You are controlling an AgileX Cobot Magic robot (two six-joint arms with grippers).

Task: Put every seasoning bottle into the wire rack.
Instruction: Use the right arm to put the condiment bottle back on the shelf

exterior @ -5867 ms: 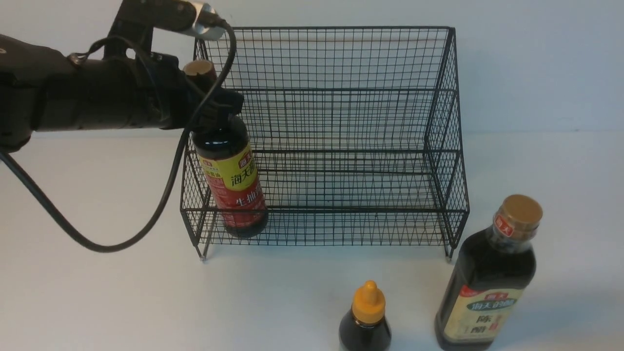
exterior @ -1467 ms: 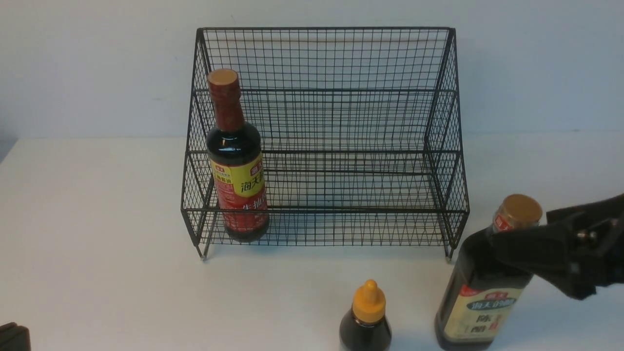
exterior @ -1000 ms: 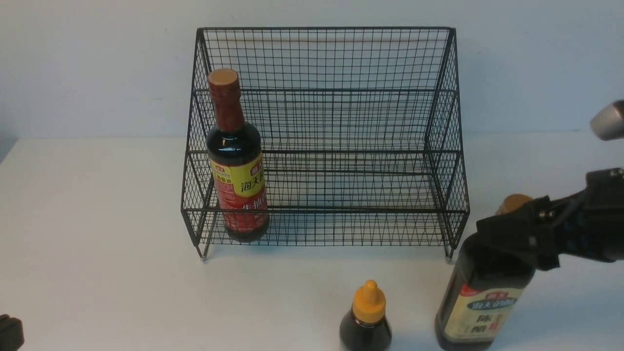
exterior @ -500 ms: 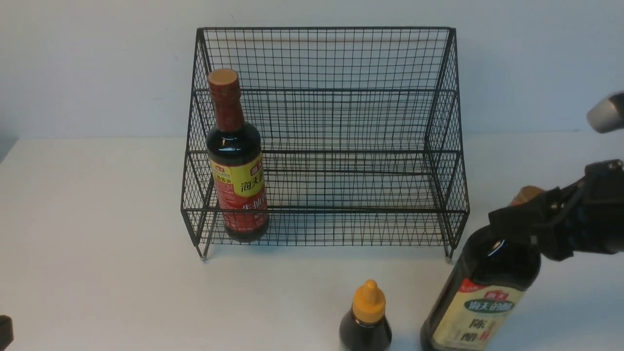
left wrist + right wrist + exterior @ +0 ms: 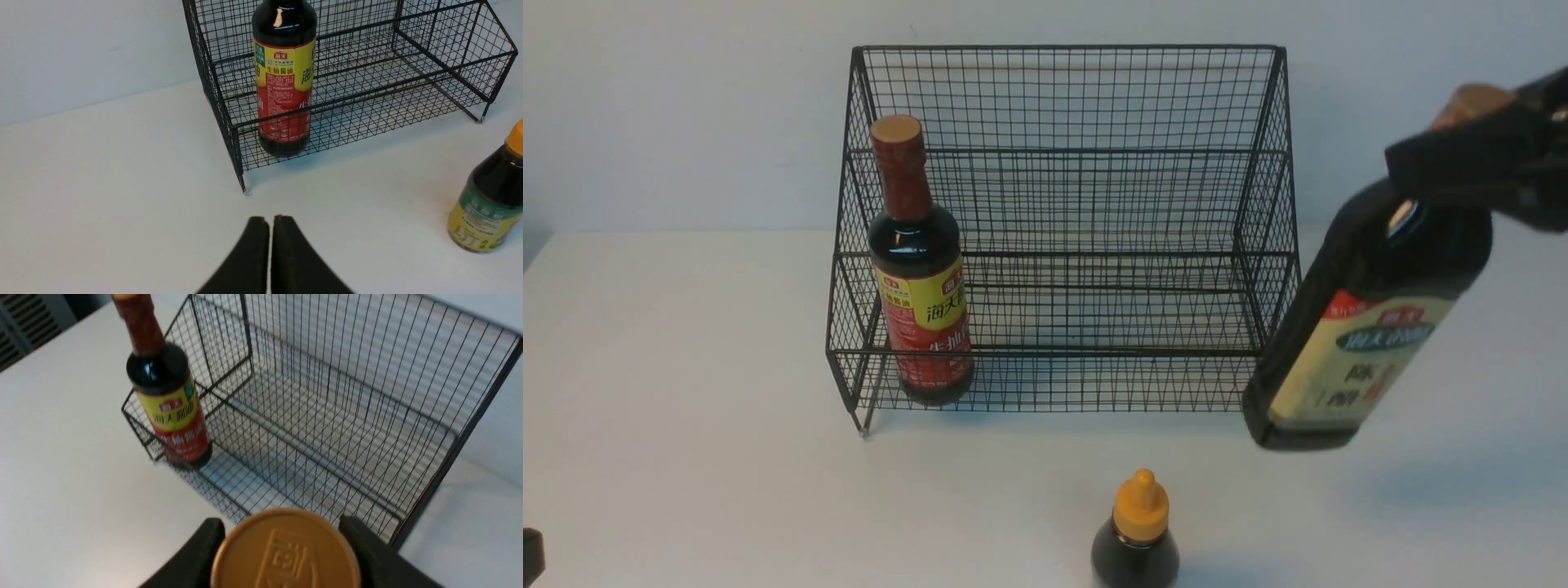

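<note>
Gripping the gold-capped bottle [image 5: 1347, 359] by its neck, the right pincer [image 5: 1445, 175] holds it tilted, clear of the desk [image 5: 686, 408], just beside the wire rack's [image 5: 1062, 98] right side; the left pincer [image 5: 269, 222] is closed on nothing; the red-and-yellow-labelled bottle [image 5: 920, 278] stands upright at the lower tier's left end; the small orange-capped bottle [image 5: 1137, 539] stands on the desk before the rack.

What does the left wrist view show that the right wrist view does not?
Only the left wrist view: the small bottle with the orange cap and the shut left gripper. Only the right wrist view: the gold-cap bottle, seen from above, held by the right gripper. Both: the wire rack with the red-label bottle upright in its lower tier.
</note>
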